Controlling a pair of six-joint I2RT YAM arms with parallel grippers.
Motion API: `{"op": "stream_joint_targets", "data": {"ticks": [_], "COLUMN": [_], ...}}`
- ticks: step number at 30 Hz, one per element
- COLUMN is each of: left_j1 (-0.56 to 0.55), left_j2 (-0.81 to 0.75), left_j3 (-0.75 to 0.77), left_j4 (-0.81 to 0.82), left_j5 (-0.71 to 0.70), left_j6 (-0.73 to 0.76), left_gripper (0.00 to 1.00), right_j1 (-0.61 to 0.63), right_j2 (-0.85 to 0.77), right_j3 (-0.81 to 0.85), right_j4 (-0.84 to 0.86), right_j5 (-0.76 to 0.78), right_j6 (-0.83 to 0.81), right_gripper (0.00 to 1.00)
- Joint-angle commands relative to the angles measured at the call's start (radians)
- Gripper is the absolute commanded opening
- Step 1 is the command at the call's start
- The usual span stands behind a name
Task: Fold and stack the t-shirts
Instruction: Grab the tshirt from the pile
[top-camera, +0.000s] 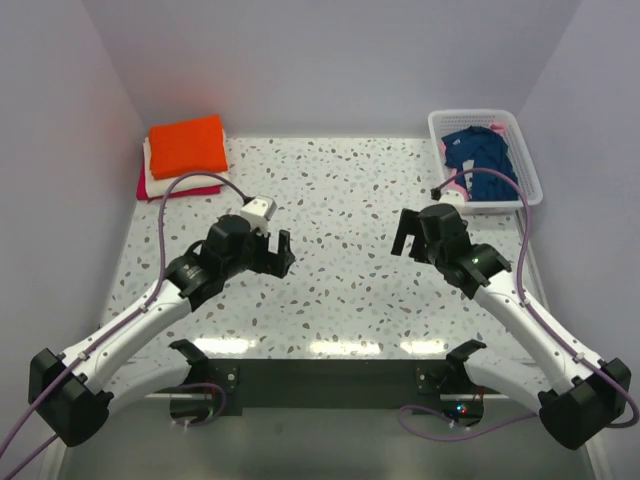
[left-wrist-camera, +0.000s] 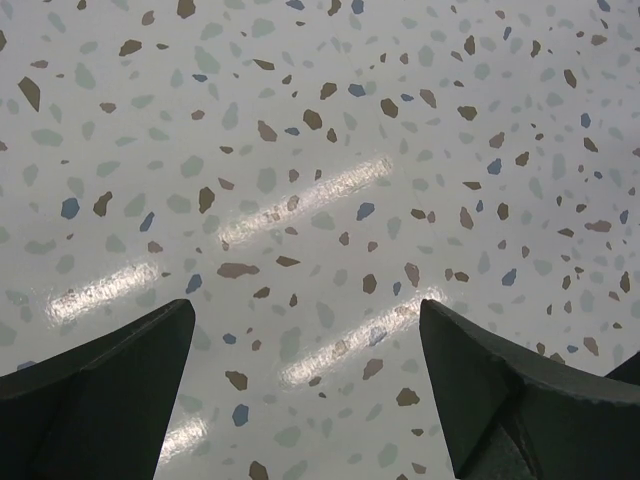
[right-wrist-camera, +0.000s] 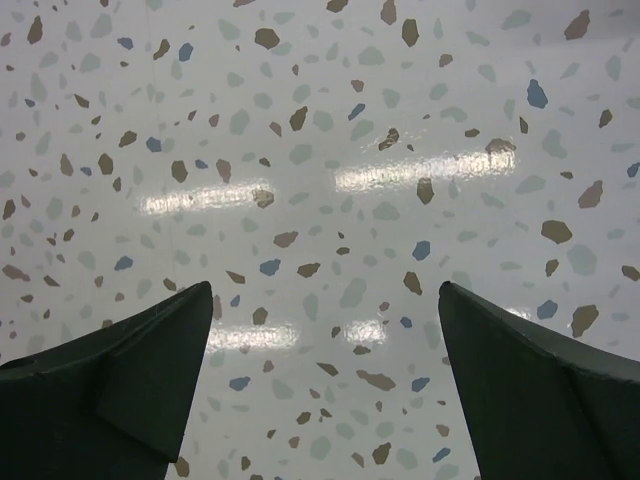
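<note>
i have the left gripper and right gripper hovering empty, jaws spread, ready for the crumpled navy blue t-shirt in the white plastic lattice basket at far right.

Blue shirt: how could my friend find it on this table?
On the speckled table, look in the far right corner for the white basket. The blue shirt lies crumpled inside it. It is dark navy, unlike the pink shirt beside it.

A stack of folded t-shirts lies in the counter's far left corner. A basket holding loose t-shirts sits far right. Nearer, the left tool and right tool hang side by side, well apart.
</note>
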Motion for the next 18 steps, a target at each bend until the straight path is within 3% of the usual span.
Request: {"op": "stream_joint_targets", "data": {"ticks": [1, 9, 15, 18], "left_j1": [0.003, 0.007, 0.009, 0.009], "left_j2": [0.003, -0.003, 0.001, 0.006], "left_j3": [-0.005, -0.005, -0.01, -0.008], "left_j4": [0.037, 0.042, 0.045, 0.048], "left_j5": [0.027, 0.047, 0.047, 0.076], "left_j6": [0.015, 0.013, 0.013, 0.02], "left_gripper": [1.0, 1.0, 1.0, 1.0], "right_j1": [0.001, 0.001, -0.155, -0.252], "right_j2": [0.002, 0.133, 0.371, 0.501], "right_j3": [0.016, 0.137, 0.362, 0.483], "right_j4": [0.027, 0.055, 0.093, 0.128], "right_j5": [0.031, 0.025, -0.05, -0.003], "right_j6": [-0.019, -0.065, -0.139, -0.156], "right_gripper": [0.99, 0.99, 0.98, 0.98]}}
